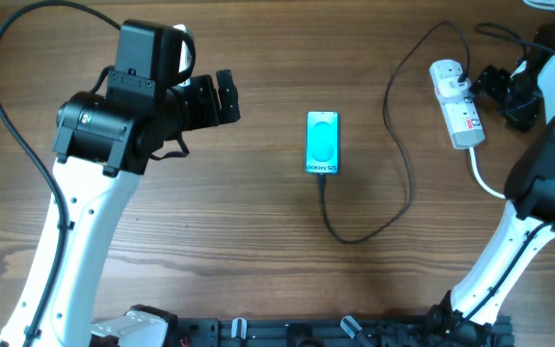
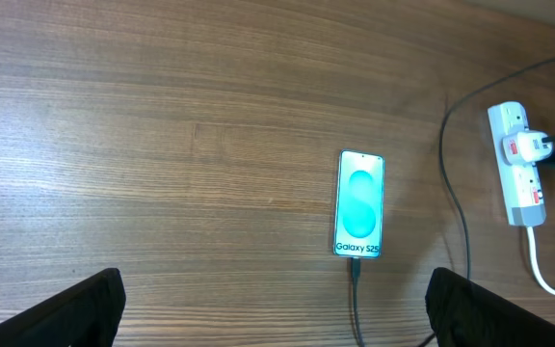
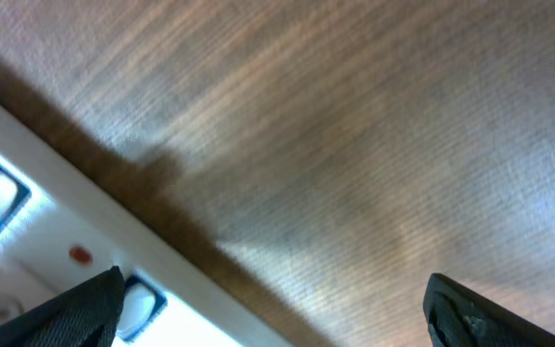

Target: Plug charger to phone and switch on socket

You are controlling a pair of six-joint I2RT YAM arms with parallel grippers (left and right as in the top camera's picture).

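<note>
Plainly, the phone reads "Galaxy S25" where the charger meets it.

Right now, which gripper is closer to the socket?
Right. The right gripper sits right beside the socket, at its far end. The left gripper is far across the table, on the other side of the phone.

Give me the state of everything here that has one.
phone, screen lit, lying flat face up.
charger, tip in the phone's Galaxy end, apparently plugged in.
socket, a white plug inserted; switch position unclear.
left gripper, open, empty.
right gripper, open, empty, at the socket.
</note>
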